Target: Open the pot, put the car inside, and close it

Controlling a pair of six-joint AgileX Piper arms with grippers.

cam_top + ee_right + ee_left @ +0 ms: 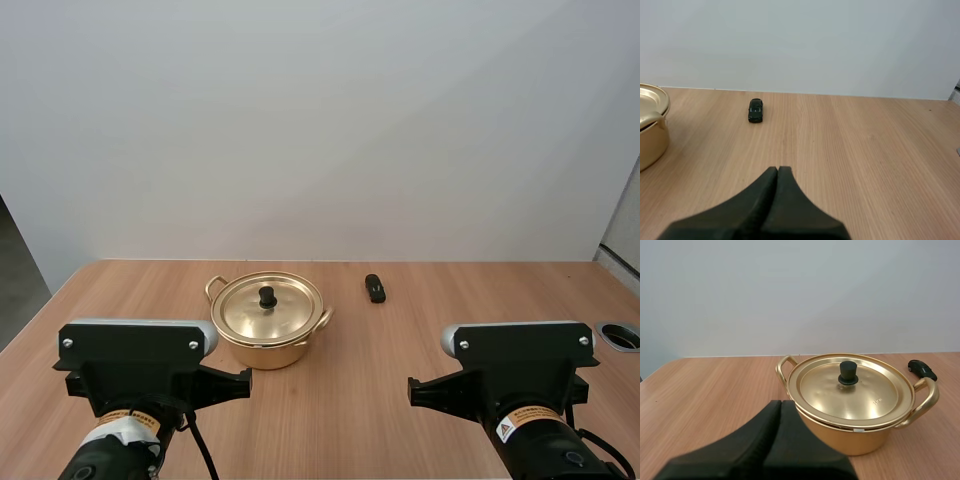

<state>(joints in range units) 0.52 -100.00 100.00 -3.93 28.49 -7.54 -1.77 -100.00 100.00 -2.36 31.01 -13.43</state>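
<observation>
You have the gold pot point(265, 352) standing on the wooden tabletop point(420, 330) at centre-left. Its lid point(245, 310) is seated flat on the rim, and the black knob point(268, 296) stands upright at the lid's middle. The small dark car point(375, 289) sits on the tabletop to the right of the pot and slightly farther back, apart from it and untouched. Your left end effector point(780, 403) is closed on nothing, its fingers pressed together as one dark wedge, on the near side of the pot and clear of it. Your right end effector point(777, 169) is likewise closed and empty, on the near side of the car and well apart from it.
</observation>
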